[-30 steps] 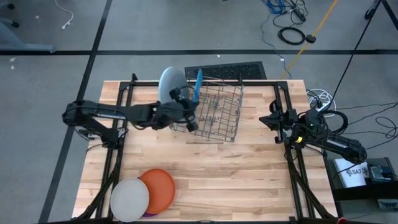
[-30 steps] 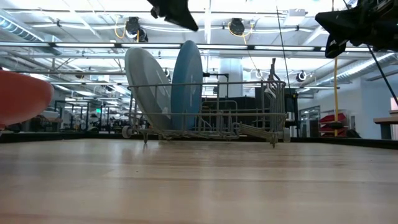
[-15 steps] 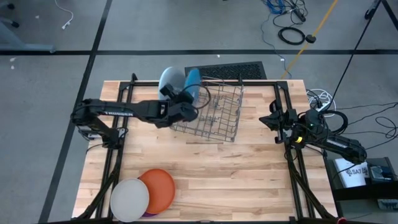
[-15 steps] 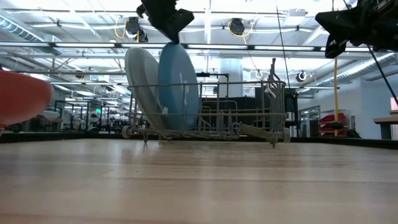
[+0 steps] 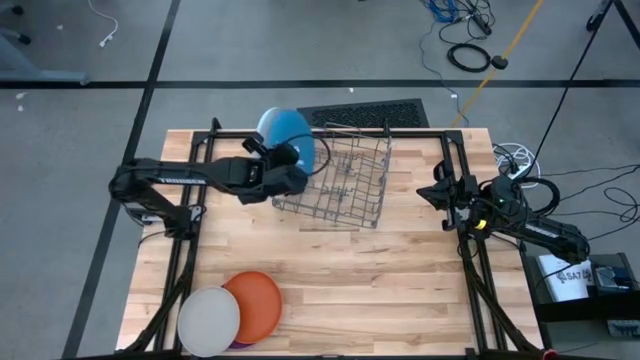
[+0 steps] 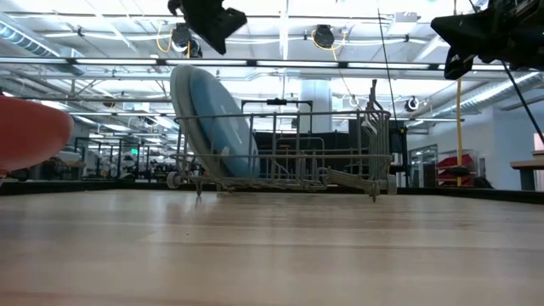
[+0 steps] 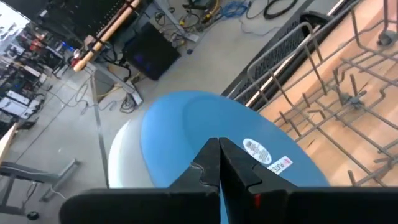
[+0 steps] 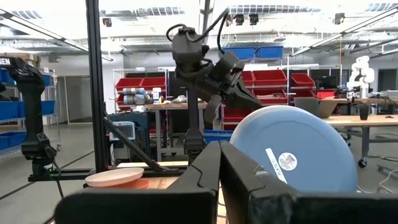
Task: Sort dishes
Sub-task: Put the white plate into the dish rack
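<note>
A darker blue plate [image 5: 284, 128] stands in the left end of the grey wire dish rack [image 5: 345, 185]. It leans back on a pale grey plate [image 6: 181, 92], and its lower edge sits between the rack wires. My left gripper [image 6: 210, 19] hangs shut just above the blue plate's [image 7: 193, 127] top rim, clear of it. My right gripper [image 5: 430, 192] waits shut at the table's right side, raised. An orange plate [image 5: 258, 298] and an off-white plate [image 5: 207, 320] lie overlapped near the front left corner, with a purple sliver [image 5: 241, 344] under them.
The rack's right part [image 5: 360, 180] holds no plates. Bare wooden table [image 5: 400, 280] stretches between the rack and the front edge. Black frame rails [image 5: 190, 210] run along both sides of the table. The orange plate [image 6: 30, 132] looms at the low view's left edge.
My left gripper, staying shut, has swung toward the table's left edge and turned. It met the upright blue plate's top rim and tipped the plate over. The plate now leans on the pale grey plate, with its lower edge where it was in the rack.
</note>
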You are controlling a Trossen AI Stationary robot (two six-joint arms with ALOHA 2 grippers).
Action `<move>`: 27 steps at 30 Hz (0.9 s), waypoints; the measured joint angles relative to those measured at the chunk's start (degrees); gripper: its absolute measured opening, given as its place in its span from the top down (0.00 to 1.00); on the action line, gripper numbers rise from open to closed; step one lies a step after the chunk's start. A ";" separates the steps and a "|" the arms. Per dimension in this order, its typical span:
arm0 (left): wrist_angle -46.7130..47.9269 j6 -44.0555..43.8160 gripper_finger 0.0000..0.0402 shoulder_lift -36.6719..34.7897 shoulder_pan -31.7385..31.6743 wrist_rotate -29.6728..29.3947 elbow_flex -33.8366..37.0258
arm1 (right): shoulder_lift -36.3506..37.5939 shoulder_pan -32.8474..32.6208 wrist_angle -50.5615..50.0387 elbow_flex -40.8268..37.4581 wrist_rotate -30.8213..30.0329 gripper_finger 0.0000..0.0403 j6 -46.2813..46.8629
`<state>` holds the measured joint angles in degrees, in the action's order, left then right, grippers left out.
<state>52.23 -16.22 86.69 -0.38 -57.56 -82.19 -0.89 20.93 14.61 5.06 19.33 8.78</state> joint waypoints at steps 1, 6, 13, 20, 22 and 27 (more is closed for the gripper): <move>-0.04 0.08 1.00 -0.62 0.56 0.00 0.00 | 0.02 -0.01 -0.05 0.00 0.00 0.99 0.00; -0.50 2.11 1.00 -5.69 5.58 0.64 0.00 | 0.02 -0.02 -1.01 0.00 -0.02 0.99 -0.44; -0.09 6.11 0.99 -11.84 13.40 12.43 0.00 | 0.00 -0.02 -1.56 0.00 -0.42 0.99 -0.87; 9.92 -1.73 0.87 -11.90 20.51 16.72 0.00 | 0.02 -0.02 -1.86 0.00 -1.41 0.99 -0.57; 14.52 -5.99 0.82 -11.03 22.57 20.58 0.00 | 0.00 -0.02 -1.93 0.00 -1.42 0.99 -0.48; 22.08 -12.15 0.72 -7.82 28.93 32.67 0.00 | 0.00 -0.02 -2.12 0.00 -1.42 0.99 -0.46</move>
<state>74.30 -28.37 78.86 28.55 -24.89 -82.19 -0.89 20.91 12.49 5.06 17.91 8.32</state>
